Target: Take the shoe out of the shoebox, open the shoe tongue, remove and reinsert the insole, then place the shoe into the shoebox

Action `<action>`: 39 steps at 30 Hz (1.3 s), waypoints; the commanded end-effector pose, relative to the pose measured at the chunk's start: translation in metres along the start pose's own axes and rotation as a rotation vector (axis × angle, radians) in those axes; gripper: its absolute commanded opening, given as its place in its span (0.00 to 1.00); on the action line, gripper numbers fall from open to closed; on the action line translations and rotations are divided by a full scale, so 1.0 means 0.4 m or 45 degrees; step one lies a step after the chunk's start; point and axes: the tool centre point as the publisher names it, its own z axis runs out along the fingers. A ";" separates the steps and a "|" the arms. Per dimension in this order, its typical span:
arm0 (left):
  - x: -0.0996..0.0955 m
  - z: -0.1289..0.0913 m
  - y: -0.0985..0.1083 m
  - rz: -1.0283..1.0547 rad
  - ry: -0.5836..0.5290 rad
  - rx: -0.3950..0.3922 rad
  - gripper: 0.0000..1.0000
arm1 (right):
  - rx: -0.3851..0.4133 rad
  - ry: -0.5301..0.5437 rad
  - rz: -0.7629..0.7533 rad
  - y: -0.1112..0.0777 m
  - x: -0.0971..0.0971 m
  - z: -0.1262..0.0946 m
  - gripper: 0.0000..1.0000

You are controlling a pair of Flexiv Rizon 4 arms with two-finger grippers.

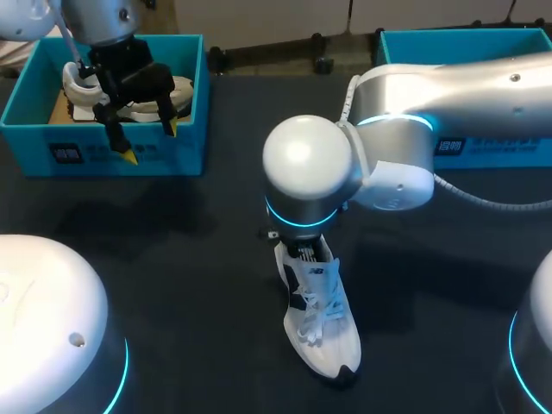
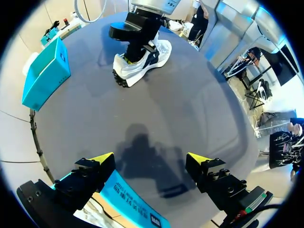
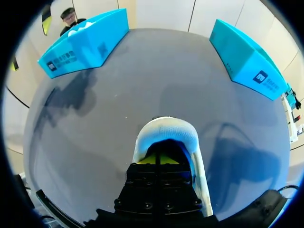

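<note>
Closest to the lens in the overhead shot is a big white dome (image 1: 43,319) of arm housing in the near left corner. Just past it is the shoe (image 1: 321,328), roughly mid-table on the black table (image 1: 172,259). It's a white sneaker with white laces, a dark navy side panel with a small logo, and a black bumper at the toe, which points toward the camera. The right arm (image 1: 448,95) comes in from the right and its wrist sits right over the heel end, so the right gripper is hidden from here. The left gripper (image 1: 149,142) hangs over the left shoebox (image 1: 112,155), fingers spread, holding nothing. A second shoe (image 1: 82,90) lies inside that box. That box and the right shoebox (image 1: 431,36) are both teal, with a dark square label and dark print on the front wall, too small to make out.

Left wrist view: the left gripper (image 2: 151,159) has its fingers wide apart with only table between them. The left shoebox (image 2: 135,204) is right under it, printed wall showing. Well ahead, the shoe (image 2: 142,64) stands upright on its lugged sole, with the dark end of the right arm (image 2: 135,31) down on its opening. The right shoebox (image 2: 45,78) is off to one side of it.

Right wrist view: the right gripper (image 3: 159,159) is down inside the shoe (image 3: 166,130), with the white padded collar ringing it. The yellow tips are pressed together, and I can't tell if anything's pinched between them. The left shoebox (image 3: 85,45) and right shoebox (image 3: 247,57) sit ahead at the far side, well apart.
</note>
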 end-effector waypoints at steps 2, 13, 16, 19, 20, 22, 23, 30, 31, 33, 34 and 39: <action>-0.002 0.000 0.002 0.001 0.003 0.000 1.00 | -0.024 -0.131 -0.003 0.003 0.012 -0.044 0.00; -0.002 0.000 0.002 0.001 0.003 0.000 1.00 | 0.037 -0.417 -0.047 0.013 0.005 -0.054 0.00; -0.002 0.000 0.002 0.001 0.003 0.000 1.00 | 0.075 -0.493 -0.067 0.015 0.003 -0.042 0.00; -0.002 0.000 0.002 0.001 0.003 0.000 1.00 | 0.108 -0.556 -0.074 0.012 -0.004 -0.028 0.00; -0.002 0.000 0.002 0.001 0.003 0.000 1.00 | 0.117 -0.576 -0.071 0.010 -0.008 -0.024 0.00; -0.002 0.000 0.002 0.001 0.003 0.000 1.00 | 0.131 -0.607 -0.065 0.005 -0.014 -0.021 0.00; -0.002 0.000 0.002 0.001 0.003 0.000 1.00 | 0.138 -0.621 -0.064 0.003 -0.016 -0.020 0.00; -0.002 0.000 0.002 0.001 0.003 0.000 1.00 | 0.216 -0.673 -0.049 -0.011 -0.035 0.025 0.00; -0.002 0.000 0.002 0.001 0.003 0.000 1.00 | 0.223 -0.668 -0.046 -0.014 -0.035 0.030 0.00; -0.002 0.000 0.002 0.001 0.003 0.000 1.00 | 0.238 -0.660 -0.046 -0.021 -0.034 0.038 0.00; -0.002 0.000 0.002 0.001 0.003 0.000 1.00 | 0.239 -0.657 -0.044 -0.025 -0.033 0.040 0.00; -0.002 0.000 0.002 0.001 0.003 0.000 1.00 | 0.211 -0.676 -0.039 -0.037 -0.026 0.012 0.00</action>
